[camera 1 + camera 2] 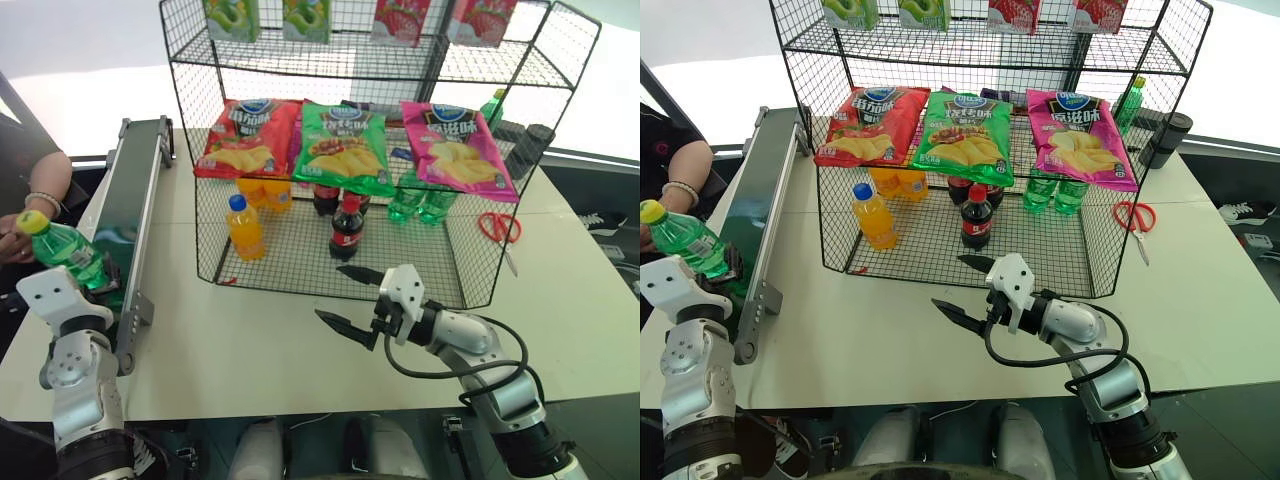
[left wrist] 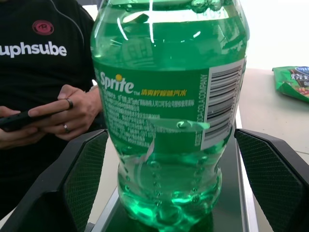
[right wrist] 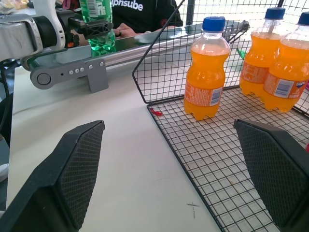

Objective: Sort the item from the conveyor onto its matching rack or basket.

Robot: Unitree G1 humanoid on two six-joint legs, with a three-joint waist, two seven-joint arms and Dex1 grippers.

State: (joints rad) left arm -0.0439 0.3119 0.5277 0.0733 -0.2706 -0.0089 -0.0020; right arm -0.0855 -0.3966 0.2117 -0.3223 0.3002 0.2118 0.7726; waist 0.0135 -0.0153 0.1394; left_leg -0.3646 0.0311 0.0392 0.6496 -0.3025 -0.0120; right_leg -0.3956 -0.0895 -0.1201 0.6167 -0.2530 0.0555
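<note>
- The green bottle (image 1: 68,253) stands on the conveyor (image 1: 133,205) at its near end, between the spread fingers of the left end effector (image 2: 169,193), ready to be gripped
- Rack (image 1: 300,255) waits mid-counter
- Right end effector (image 1: 352,300) hangs released, empty

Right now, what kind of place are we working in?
Probably a mock shop sorting station: a table with a conveyor, a black wire rack hung with chip bags, soda bottles beneath, and a seated person holding a phone.
</note>
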